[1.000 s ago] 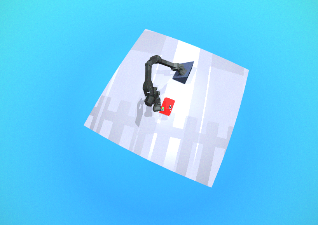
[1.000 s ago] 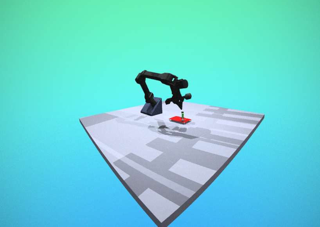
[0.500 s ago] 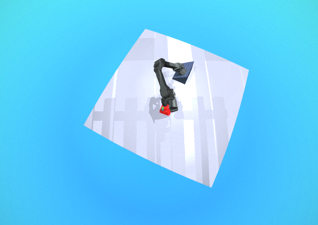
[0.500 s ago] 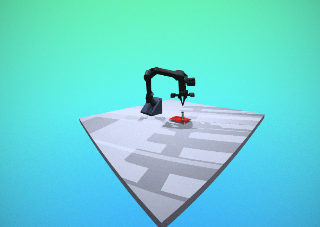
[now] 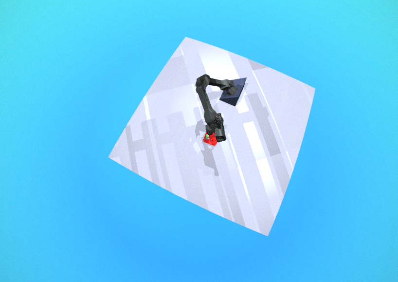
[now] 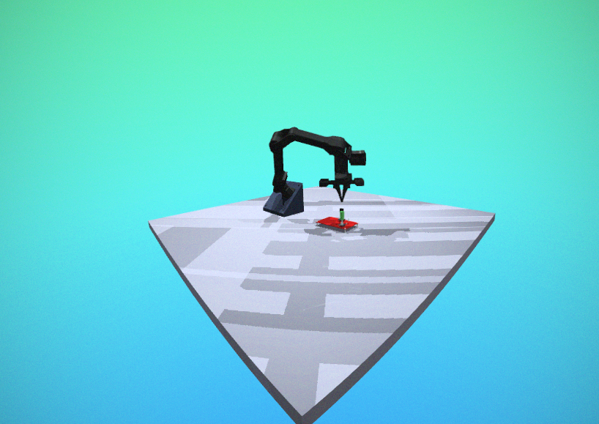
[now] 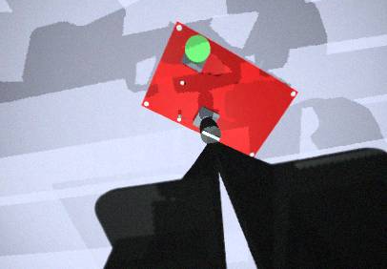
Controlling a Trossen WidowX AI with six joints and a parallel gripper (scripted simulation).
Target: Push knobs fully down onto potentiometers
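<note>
The red circuit board (image 7: 257, 106) (image 6: 329, 222) (image 5: 211, 141) stands on the table. In the wrist view a green knob (image 7: 197, 48) sits over a grey potentiometer near the board's far corner. A black knob (image 7: 210, 132) sits over a second grey potentiometer near the near edge. My gripper (image 7: 213, 149) (image 6: 342, 198) is shut and empty. Its closed tips point straight down and hang a short way above the black knob, clear of it. In the exterior view the two knobs (image 6: 341, 214) overlap in one upright column. In the top view the wrist hides the fingertips and the black knob; the green knob (image 5: 207, 136) shows.
The arm's dark blue wedge base (image 5: 233, 94) (image 6: 285, 201) stands behind the board. The grey patterned table (image 5: 160, 176) (image 6: 299, 337) ends in open edges on all sides.
</note>
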